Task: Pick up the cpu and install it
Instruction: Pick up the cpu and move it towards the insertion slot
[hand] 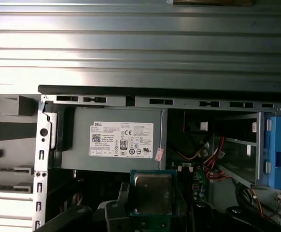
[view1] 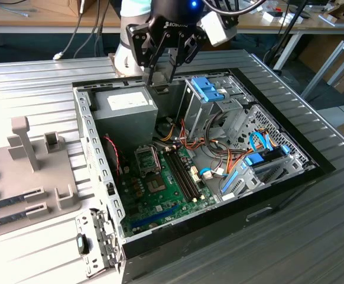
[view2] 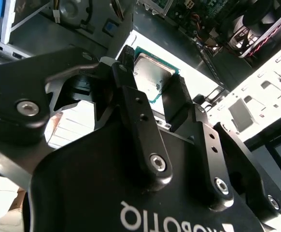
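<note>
The gripper [view1: 162, 76] hovers above the open computer case [view1: 92, 136], closed on the cpu [view2: 152, 72] by opposite edges, likely keeping its flat faces clear for the motherboard socket [view1: 147, 158].

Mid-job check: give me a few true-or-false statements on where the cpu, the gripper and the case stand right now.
1. The gripper holds the cpu between its fingers. True.
2. The cpu sits in the socket on the motherboard. False: it is in the gripper, raised above the case.
3. The gripper hangs by the end of the case that has the power supply. True.
4. The case is closed by a side panel. False: it lies open and the motherboard is exposed.
</note>
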Available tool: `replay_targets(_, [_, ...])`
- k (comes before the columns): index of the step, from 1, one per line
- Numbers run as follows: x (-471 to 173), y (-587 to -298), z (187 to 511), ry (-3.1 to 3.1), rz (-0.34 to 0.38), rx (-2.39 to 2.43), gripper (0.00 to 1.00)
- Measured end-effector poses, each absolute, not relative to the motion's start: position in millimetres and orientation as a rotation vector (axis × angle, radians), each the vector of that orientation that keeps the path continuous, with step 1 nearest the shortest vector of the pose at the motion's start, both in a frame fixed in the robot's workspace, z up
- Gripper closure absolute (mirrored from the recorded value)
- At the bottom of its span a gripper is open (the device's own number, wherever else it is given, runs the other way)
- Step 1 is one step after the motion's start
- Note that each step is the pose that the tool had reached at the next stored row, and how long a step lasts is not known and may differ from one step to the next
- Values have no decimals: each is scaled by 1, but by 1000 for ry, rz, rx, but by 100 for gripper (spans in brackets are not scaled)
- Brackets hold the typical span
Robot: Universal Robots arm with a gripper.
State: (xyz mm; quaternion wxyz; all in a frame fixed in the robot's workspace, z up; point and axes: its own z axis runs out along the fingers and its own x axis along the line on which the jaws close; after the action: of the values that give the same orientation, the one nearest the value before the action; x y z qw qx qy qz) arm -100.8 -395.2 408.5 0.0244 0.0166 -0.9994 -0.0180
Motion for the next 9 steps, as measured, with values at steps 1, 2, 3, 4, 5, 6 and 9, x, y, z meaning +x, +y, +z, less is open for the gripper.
replay_targets(1, [-100, -395, 408, -3092, -56, 51, 53])
replay_targets(2, [-99, -395, 408, -3092, -56, 51, 53])
replay_targets(3, [-99, -395, 408, -3092, -56, 51, 53])
replay_targets(4, [-98, -395, 408, -3092, -56, 51, 53])
replay_targets(5, [-97, -395, 408, -3092, -56, 51, 53])
replay_targets(6, [-96, -395, 408, -3092, -56, 51, 53])
replay_targets(9, [-94, -395, 408, -3092, -56, 51, 53])
